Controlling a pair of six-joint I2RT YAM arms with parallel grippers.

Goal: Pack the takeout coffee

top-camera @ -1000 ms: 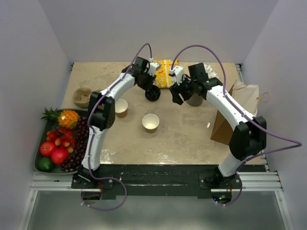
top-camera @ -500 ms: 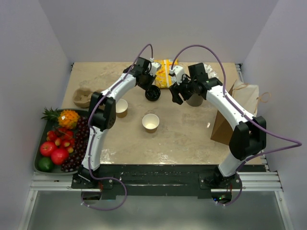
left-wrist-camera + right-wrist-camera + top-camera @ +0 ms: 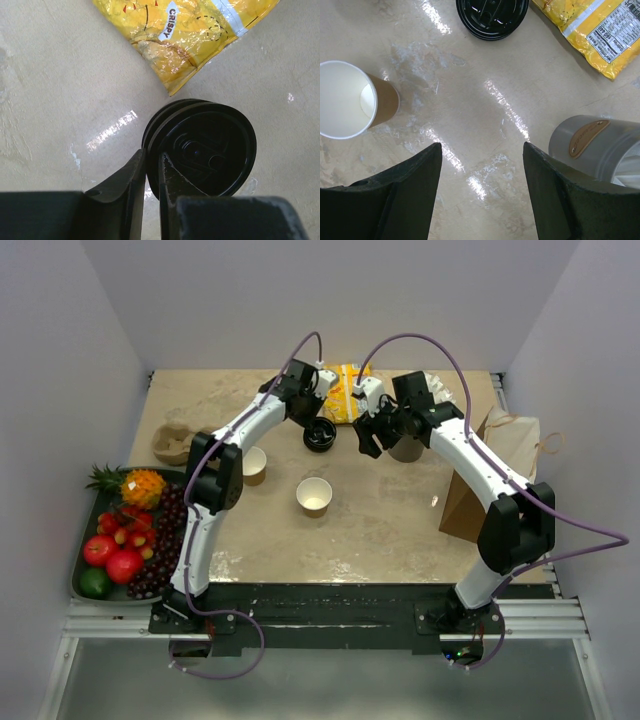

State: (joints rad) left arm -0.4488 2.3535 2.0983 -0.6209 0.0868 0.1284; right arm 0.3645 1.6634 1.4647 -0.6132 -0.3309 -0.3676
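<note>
The left claw point(image 3: 151, 165) is pinching narrowly on the near rim of the black lids point(image 3: 200, 150). From the left wrist view these are lying as a stack of two on the bench point(image 3: 380, 530), just below the corner of a yellow snack bag point(image 3: 185, 30). I cannot tell whether the pinch is taking the top lid alone or both. The right claw point(image 3: 481, 150) is hanging wide and holding nothing, over bare bench between one paper cup point(image 3: 350, 100) and the grey straw cup point(image 3: 595, 145).

Both kraft cups are standing upright, open and lidless. One point(image 3: 314, 497) is sitting mid-bench and the other point(image 3: 254, 465) is partly tucked beside the left arm. The moulded carrier point(image 3: 172, 443) is waiting well apart at the left edge.

The lids are looking light, thin and glossy, so they are likely to flex and slip. The rim is the sensible hold, and two nested lids may be coming up together. The cups are looking empty and feather-light, with soft paper walls that will be denting under a hard squeeze and tipping at a nudge. A gentle hold across the wall near the stiffer rolled lip seems best.
</note>
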